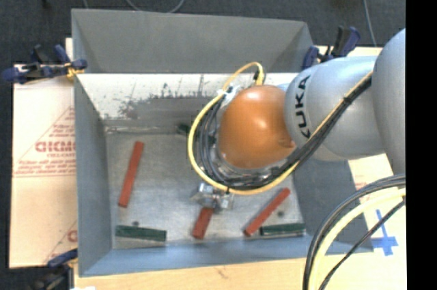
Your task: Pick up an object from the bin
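Note:
My gripper (213, 198) shows below the orange wrist cover, low over the front middle of the bin floor. It sits right at the upper end of a short red stick (201, 224) that lies slanted just in front of it. Whether it touches the stick I cannot tell. A longer red stick (267, 212) lies slanted to the right of the gripper. A dark green flat bar (282, 230) rests beside that stick at the front right.
Another red stick (130, 173) lies on the left of the floor, and a second dark green bar (141, 234) at the front left corner. A small dark piece (183, 127) sits near the back wall. The arm and its cables cover the bin's right middle.

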You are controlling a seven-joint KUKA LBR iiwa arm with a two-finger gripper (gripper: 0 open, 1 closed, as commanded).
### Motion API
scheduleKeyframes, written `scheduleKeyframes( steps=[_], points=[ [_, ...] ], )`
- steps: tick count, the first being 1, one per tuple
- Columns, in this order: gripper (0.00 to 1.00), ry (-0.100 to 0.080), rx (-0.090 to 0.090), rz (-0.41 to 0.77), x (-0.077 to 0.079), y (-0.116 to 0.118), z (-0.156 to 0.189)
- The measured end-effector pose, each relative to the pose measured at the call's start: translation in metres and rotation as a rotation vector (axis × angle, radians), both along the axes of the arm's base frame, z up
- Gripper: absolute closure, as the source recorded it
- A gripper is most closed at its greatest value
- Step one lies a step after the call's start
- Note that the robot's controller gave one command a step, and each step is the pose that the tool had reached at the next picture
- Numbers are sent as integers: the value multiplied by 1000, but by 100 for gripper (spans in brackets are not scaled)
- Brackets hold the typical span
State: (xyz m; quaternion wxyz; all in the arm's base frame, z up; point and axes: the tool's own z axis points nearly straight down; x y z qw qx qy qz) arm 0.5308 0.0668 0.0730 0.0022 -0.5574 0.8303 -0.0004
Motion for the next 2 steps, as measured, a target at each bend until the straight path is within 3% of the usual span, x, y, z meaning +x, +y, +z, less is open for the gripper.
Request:
scheduleKeyframes(
  steps=[1, 2],
  points=[
    [100, -5, -1, -4, 2, 0, 74],
    [100, -1, -1, -9, 4, -1, 86]
  ],
)
